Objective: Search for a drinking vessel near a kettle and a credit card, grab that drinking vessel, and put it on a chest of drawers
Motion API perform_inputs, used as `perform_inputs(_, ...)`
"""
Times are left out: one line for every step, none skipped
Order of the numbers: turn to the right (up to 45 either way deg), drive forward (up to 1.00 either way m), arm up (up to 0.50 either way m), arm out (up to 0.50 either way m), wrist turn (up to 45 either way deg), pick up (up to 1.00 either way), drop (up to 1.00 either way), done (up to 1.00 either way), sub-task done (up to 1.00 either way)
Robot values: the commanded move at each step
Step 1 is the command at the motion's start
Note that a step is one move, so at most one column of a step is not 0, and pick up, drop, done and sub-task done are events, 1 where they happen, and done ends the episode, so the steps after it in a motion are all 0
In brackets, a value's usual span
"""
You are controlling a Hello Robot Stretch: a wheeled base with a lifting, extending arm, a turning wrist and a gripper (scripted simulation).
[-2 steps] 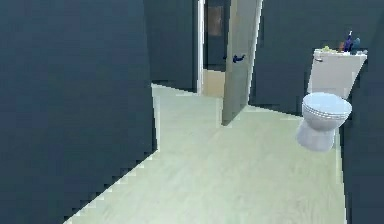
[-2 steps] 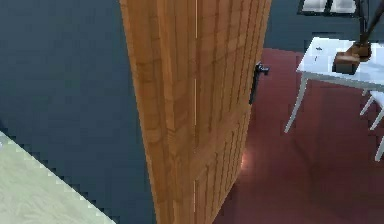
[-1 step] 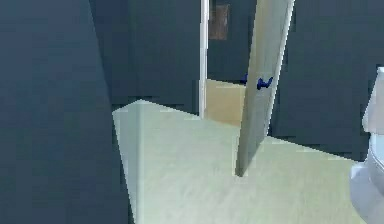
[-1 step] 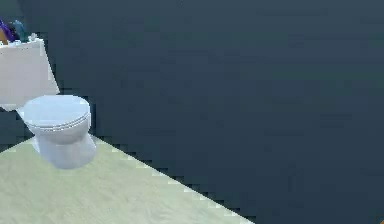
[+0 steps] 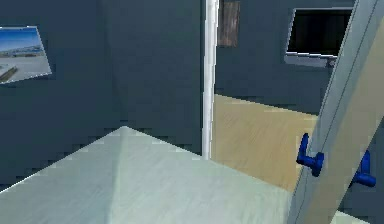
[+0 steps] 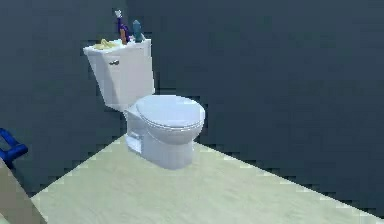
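A white toilet (image 6: pixel 155 105) stands against a dark blue wall in the arm side view, lid down. On its tank sit a few small upright items (image 6: pixel 127 28) in red, blue and teal, too small to name. In the forward view a doorway (image 5: pixel 265 120) opens past a white door frame (image 5: pixel 209 80) onto a room with a light wood floor (image 5: pixel 255 135).
A pale open door (image 5: pixel 345 120) with a blue lever handle (image 5: pixel 309 155) leans in at the forward view's right. A dark screen (image 5: pixel 320 35) hangs on the far room's wall. A framed picture (image 5: pixel 22 55) hangs at the left. Pale floor (image 6: pixel 200 190) lies before the toilet.
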Motion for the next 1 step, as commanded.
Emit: perform_inputs(0.0, 0.7, 0.0, 0.0, 0.0, 0.0, 0.0, 0.0, 0.0)
